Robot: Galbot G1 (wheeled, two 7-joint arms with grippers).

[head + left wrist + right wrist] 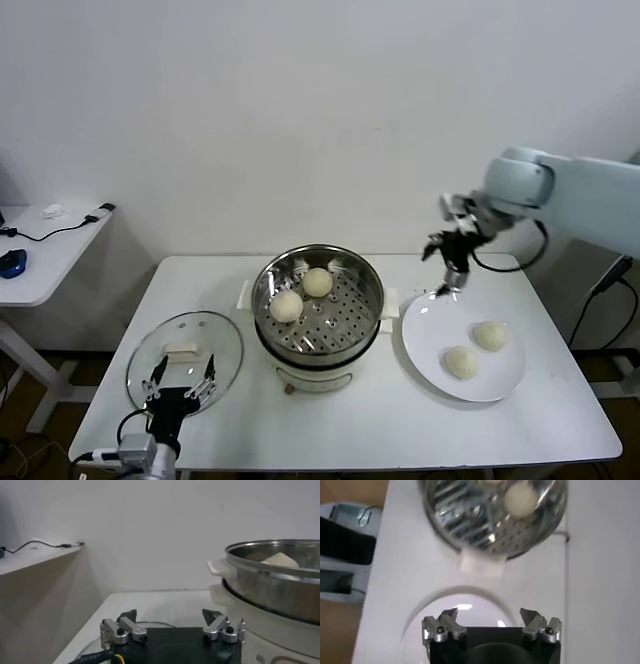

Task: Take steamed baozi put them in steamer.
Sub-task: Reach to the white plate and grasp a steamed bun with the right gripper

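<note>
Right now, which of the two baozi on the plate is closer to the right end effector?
The far baozi on the plate, the one toward the wall. The right end effector hangs open above the plate's back edge; the other baozi lies nearer the table's front.

You face a plain white wall (300, 120); left of the white tabletop (380, 420) stands 1 side desk (45, 265) carrying cables.

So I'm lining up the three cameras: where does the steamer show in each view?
Head view: the steamer stands mid-table, between the glass lid and the plate.
Left wrist view: its steel rim and cream base fill the right edge.
Right wrist view: its perforated tray sits along the top, beyond the open right claw.
Shared landmark: the steamer's cream side handle.
</note>
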